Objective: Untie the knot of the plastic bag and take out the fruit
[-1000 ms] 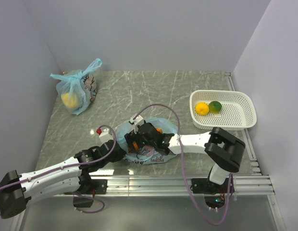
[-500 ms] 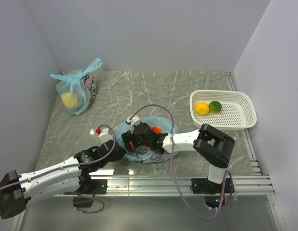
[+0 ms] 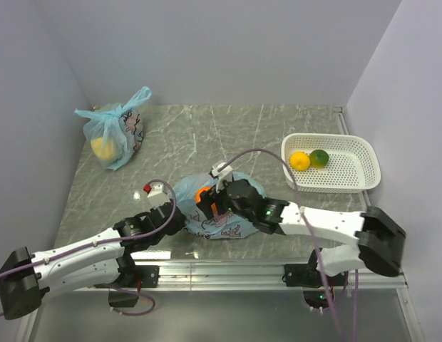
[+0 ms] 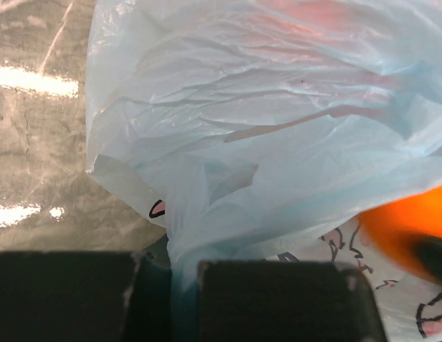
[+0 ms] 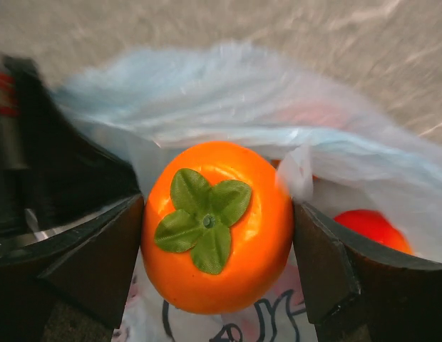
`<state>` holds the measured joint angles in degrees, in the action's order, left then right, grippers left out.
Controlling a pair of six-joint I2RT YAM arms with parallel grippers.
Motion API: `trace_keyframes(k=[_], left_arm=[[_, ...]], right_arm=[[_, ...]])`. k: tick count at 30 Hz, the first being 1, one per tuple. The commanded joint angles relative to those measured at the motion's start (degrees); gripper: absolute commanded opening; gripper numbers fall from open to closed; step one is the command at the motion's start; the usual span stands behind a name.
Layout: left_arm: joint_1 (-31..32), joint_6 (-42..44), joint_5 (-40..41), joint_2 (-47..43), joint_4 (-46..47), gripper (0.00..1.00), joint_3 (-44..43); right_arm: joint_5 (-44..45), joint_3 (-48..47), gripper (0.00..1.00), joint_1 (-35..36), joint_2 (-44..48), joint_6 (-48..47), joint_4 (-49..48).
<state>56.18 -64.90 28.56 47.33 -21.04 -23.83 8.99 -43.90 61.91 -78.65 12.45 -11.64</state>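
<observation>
Left tool (image 3: pixel 175 216): pinched plastic bag (image 3: pixel 221 228) at 9 o'clock, anchoring it.
Right tool (image 5: pixel 219 249): apparently gripped persimmon (image 5: pixel 207 214) for removal.

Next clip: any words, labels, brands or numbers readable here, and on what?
None readable.
Thin light-blue plastic bag: dark cartoon outlines only, no clear letters.
Knotted blue bag at the far left: print too small to read.
White perforated basket: no marking visible.

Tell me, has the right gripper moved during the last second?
Yes, slightly. In the top view the right gripper, closed on the orange fruit over the plastic bag, now sits a little farther from the table's near rail than before.
</observation>
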Motion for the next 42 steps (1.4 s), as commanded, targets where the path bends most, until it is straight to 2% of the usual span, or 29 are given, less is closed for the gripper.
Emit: trace_keyframes(k=[1, 3, 7, 8, 10, 11, 16, 21, 23, 25, 27, 28, 29, 30, 31, 32, 36, 39, 42], left_arm=[[-0.02, 2.15, 2.03, 1.44, 2.23, 0.00, -2.18], [-0.02, 2.50, 1.94, 1.97, 2.75, 0.00, -2.36], [-0.02, 3.73, 1.59, 2.76, 3.98, 0.00, -2.79], [-0.02, 3.91, 1.50, 2.85, 4.07, 0.01, -2.88], [-0.02, 4.26, 1.33, 2.85, 4.34, 0.01, -2.97], [-0.02, 4.35, 0.89, 2.85, 4.51, 0.01, -2.88], [-0.11, 4.35, 0.36, 2.68, 5.13, 0.01, -2.09], [-0.02, 4.44, -0.26, 1.98, 4.78, 0.00, -1.83], [-0.02, 4.44, -0.17, 1.45, 4.86, 0.01, -1.48], [-0.02, 4.43, -0.08, 1.10, 4.95, 0.00, -1.21], [-0.02, 4.61, -0.08, 1.27, 4.95, 0.00, -1.30], [-0.02, 4.79, -0.08, 1.53, 4.43, 0.01, -1.65], [-0.02, 4.96, 0.01, 1.54, 4.43, 0.01, -1.74], [-0.02, 5.05, 0.01, 1.71, 4.25, 0.01, -2.00], [-0.02, 5.14, 0.10, 1.80, 3.99, 0.00, -2.09], [-0.02, 5.14, 0.18, 1.71, 3.90, 0.01, -2.18], [-0.02, 5.14, 0.36, 1.45, 4.07, 0.01, -2.18], [-0.02, 5.31, 0.53, 1.71, 4.16, 0.01, -2.36], [-0.02, 5.93, 1.32, 2.50, 3.38, 0.00, -3.75]], right_arm=[[4.09, -0.13, 0.00, 0.23, 9.01, -2.16, 3.11], [7.35, -0.75, 0.00, -0.12, 11.84, -4.00, 4.60], [12.27, -3.21, 0.00, -6.26, 16.86, -6.47, 7.50], [13.06, -3.99, 0.00, -10.89, 17.21, -6.38, 7.86], [16.49, -4.18, 0.00, -15.74, 18.00, -5.16, 7.95], [17.28, -3.65, 0.00, -21.16, 18.44, -3.33, 7.43], [22.63, -2.68, 0.00, -35.17, 17.49, 6.07, 6.01], [21.94, -2.15, 0.00, -49.75, 11.52, 11.27, 6.53], [21.24, -2.50, 0.01, -52.84, 9.23, 13.12, 6.98], [20.37, -2.77, 0.08, -55.91, 6.07, 14.18, 7.24], [19.92, -3.91, 0.26, -57.51, 2.74, 15.06, 8.81], [20.18, -4.43, 0.52, -58.65, 1.67, 15.50, 9.78], [20.62, -5.66, 0.66, -59.09, 0.79, 16.72, 10.75], [22.19, -6.19, 0.87, -59.45, -0.61, 17.52, 13.02], [22.90, -6.63, 0.94, -59.62, -0.80, 18.31, 14.09], [23.61, -6.72, 0.99, -59.80, -0.89, 19.18, 14.53], [22.12, -5.76, 1.00, -59.71, 2.26, 18.84, 14.98], [17.65, -5.32, 1.00, -58.67, 6.21, 18.05, 15.33], [7.12, -1.73, 1.00, -53.50, 12.00, 15.86, 11.74]])
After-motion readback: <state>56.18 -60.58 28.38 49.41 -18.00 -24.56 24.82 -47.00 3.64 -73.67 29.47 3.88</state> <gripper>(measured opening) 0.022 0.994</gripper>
